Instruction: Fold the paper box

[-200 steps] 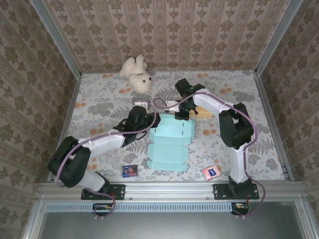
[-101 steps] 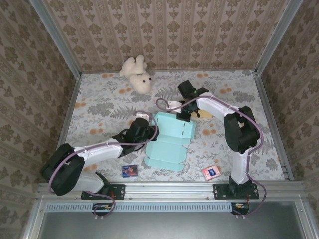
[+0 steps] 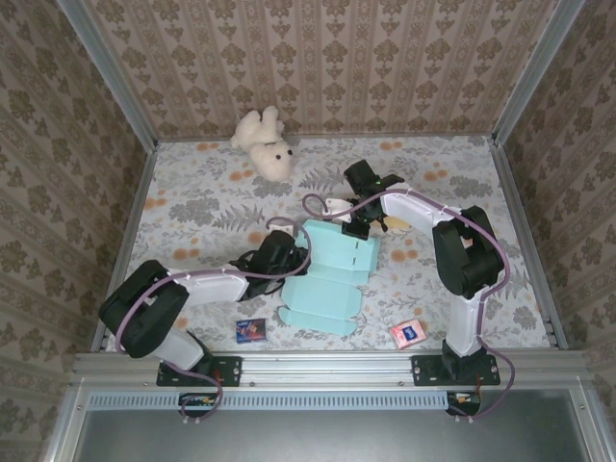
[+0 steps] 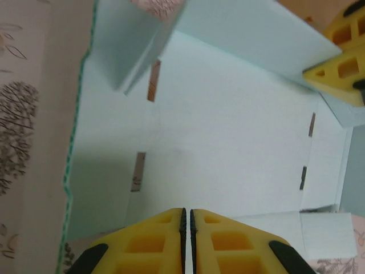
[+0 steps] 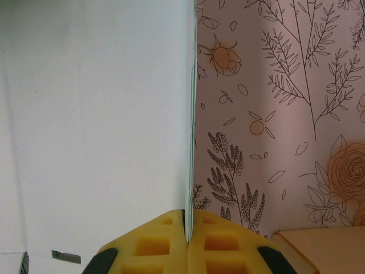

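The light-blue paper box (image 3: 325, 289) lies opened out on the flowered table mat, its far panel (image 3: 339, 246) lifted and tilted. My right gripper (image 3: 353, 231) is shut on that panel's edge; in the right wrist view the sheet's edge (image 5: 191, 114) runs straight up from between the closed tips of the right gripper (image 5: 187, 228). My left gripper (image 3: 292, 258) sits at the box's left side. In the left wrist view the left gripper (image 4: 187, 216) is slightly open, tips on the box floor (image 4: 228, 148), with nothing seen between them. A right fingertip (image 4: 341, 54) shows at the raised panel.
A white teddy bear (image 3: 265, 142) lies at the back. A tan block (image 3: 393, 220) sits just right of the right gripper, also seen as the tan block (image 5: 325, 248) in the wrist view. A blue card (image 3: 251, 330) and a pink card (image 3: 408, 333) lie near the front edge.
The right gripper has kept the box's far panel tilted. The left gripper has slid toward the near side along the box's left edge.
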Tool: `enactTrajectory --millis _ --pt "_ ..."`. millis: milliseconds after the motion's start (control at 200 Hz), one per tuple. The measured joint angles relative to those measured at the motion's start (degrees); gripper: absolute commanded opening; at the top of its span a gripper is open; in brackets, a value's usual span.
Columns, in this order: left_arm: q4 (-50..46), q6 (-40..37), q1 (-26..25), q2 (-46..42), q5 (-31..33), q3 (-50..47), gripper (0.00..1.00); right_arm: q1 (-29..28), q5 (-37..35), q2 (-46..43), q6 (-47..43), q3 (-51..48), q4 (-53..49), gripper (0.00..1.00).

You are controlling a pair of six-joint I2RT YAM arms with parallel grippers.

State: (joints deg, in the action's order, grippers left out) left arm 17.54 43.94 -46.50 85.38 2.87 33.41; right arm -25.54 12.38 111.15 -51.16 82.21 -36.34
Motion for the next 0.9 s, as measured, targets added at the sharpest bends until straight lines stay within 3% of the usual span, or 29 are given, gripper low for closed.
enactTrajectory --millis 445,695,900 --pt "-3.1 0.02 4.5 -8.63 5.99 -5.64 0.14 -0.11 -0.15 -0.11 0.0 0.0 0.22 0.0" --pt "-4.11 0.02 4.2 -8.63 5.9 -7.5 0.14 -0.17 -0.59 -0.11 0.28 0.0 0.22 0.0" --pt "-4.02 0.02 0.85 -6.62 5.22 -5.75 0.14 -0.24 -1.44 -0.11 0.44 -0.11 0.24 0.0"
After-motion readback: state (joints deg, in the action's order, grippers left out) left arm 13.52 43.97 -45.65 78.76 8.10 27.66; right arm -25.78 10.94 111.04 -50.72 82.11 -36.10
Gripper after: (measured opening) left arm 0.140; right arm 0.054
